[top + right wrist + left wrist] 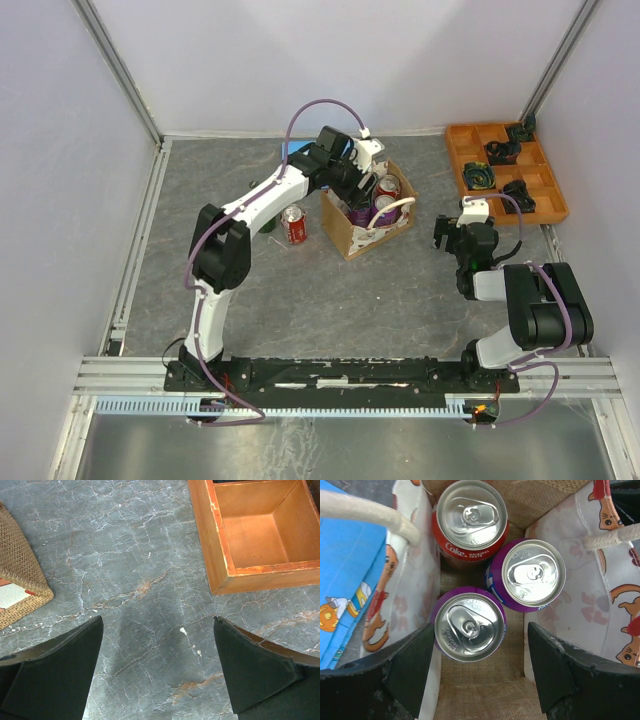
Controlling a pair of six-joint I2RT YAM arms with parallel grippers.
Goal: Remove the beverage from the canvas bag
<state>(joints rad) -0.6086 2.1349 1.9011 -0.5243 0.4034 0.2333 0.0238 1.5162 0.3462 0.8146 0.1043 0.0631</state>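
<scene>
The counter (pixel 400 300) carries the canvas bag (pixel 352 235), directly beneath the left gripper (pixel 479 647), which is spread wide over its mouth. The right gripper (pixel 157 625), also wide, hovers over the counter, with an orange tray (pixel 220 555) ahead-right. Inside the bag, the near purple can (pixel 469 626) stands between the left fingers. The far purple can (pixel 532 575) and Coke can (pixel 470 520) stand just beyond.

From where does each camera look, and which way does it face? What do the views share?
Top external: above and behind the arm bases, looking down on the table; left arm and right arm show whole.
Left wrist: over the canvas bag, looking straight down on a Coke can, one purple can, and a nearer purple can between the open left tool's fingers.
Right wrist: low over the table, facing down; open right tool below, orange tray upper right.
Shared: the bag shows in all three.
</scene>
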